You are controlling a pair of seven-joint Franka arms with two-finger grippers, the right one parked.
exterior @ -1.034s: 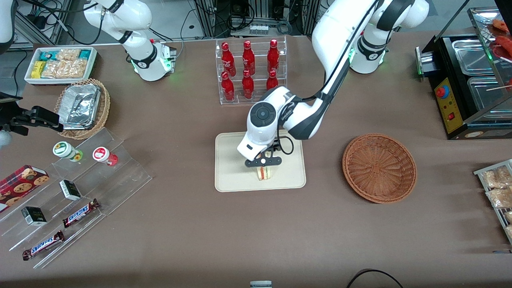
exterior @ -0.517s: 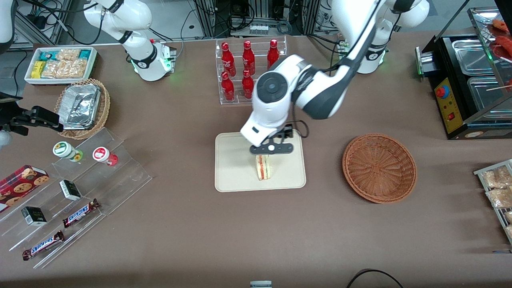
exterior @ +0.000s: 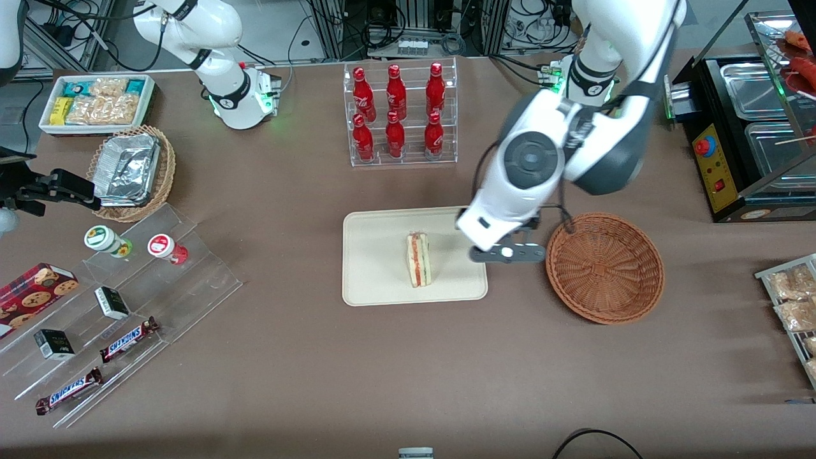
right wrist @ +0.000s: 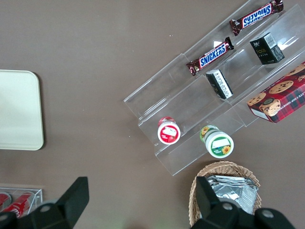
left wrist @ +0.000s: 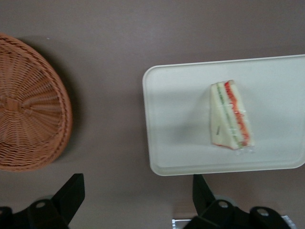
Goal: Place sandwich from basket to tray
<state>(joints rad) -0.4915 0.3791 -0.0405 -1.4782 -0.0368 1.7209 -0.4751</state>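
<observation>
The sandwich (exterior: 419,259) (left wrist: 230,115), a pale wedge with red and green layers, lies on the cream tray (exterior: 376,268) (left wrist: 176,129) with nothing touching it. The reddish-brown basket (exterior: 604,268) (left wrist: 28,124) sits beside the tray, toward the working arm's end, with nothing in it. My gripper (exterior: 507,253) (left wrist: 138,200) hovers high over the bare table between tray and basket. Its fingers (left wrist: 71,193) are spread wide, open and holding nothing.
A clear rack of red bottles (exterior: 398,115) stands farther from the front camera than the tray. An acrylic stepped shelf with snack bars (exterior: 121,293) and a tan basket with a foil container (exterior: 131,169) lie toward the parked arm's end. A black food warmer (exterior: 746,134) stands near the basket.
My gripper let go of the sandwich, rose and swung off the tray toward the basket. The sandwich stays lying on the tray.
</observation>
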